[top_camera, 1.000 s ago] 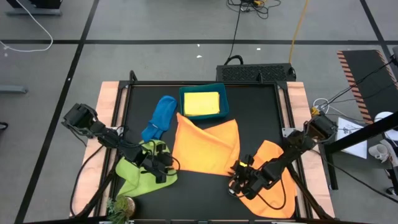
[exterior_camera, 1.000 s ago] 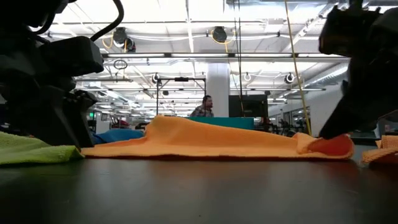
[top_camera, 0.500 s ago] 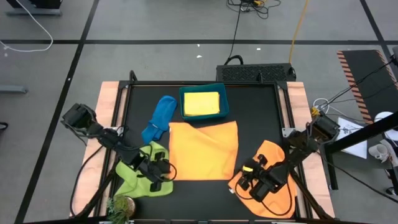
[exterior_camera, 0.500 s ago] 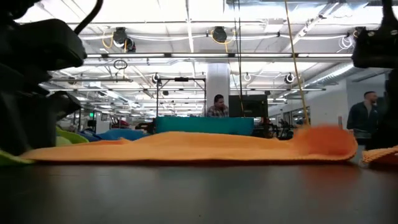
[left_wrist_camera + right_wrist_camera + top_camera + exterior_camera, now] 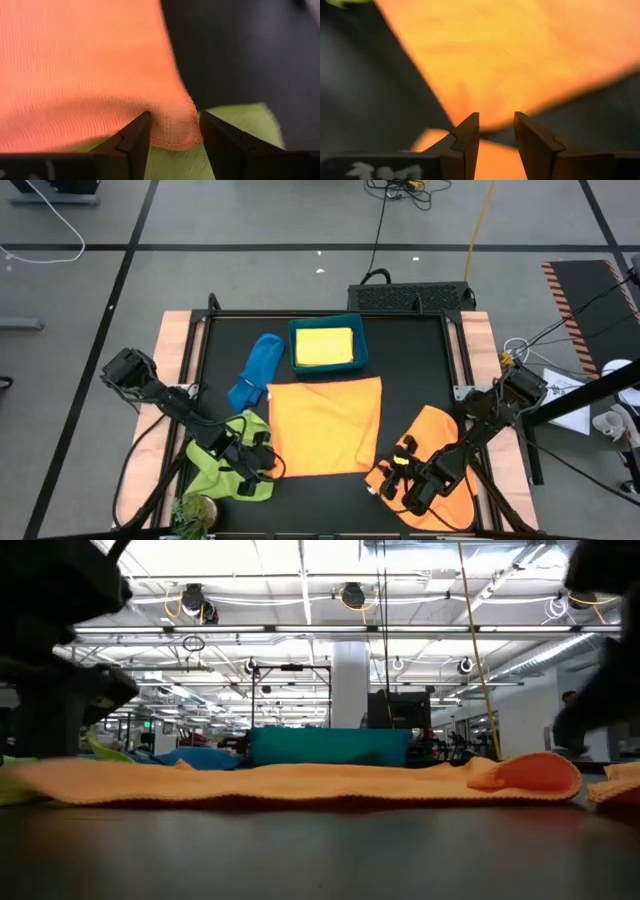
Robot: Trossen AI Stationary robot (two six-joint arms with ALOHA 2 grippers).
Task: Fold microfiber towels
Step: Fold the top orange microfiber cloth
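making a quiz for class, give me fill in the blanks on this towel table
1. The yellow cloth towel lies inside the rigid teal ____.
2. The left gripper has its fingers either side of a corner of the flat ____ cloth towel.
3. The right gripper is ____.

Missing words: bin; orange; open

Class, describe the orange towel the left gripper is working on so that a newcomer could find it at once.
Start at the teal bin at the table's far edge, which holds a yellow towel. Directly in front of it lies the spread orange towel, flat in mid-table, the left gripper at its corner. Unlike the crumpled orange towel under the right arm, it is a smooth, open square.
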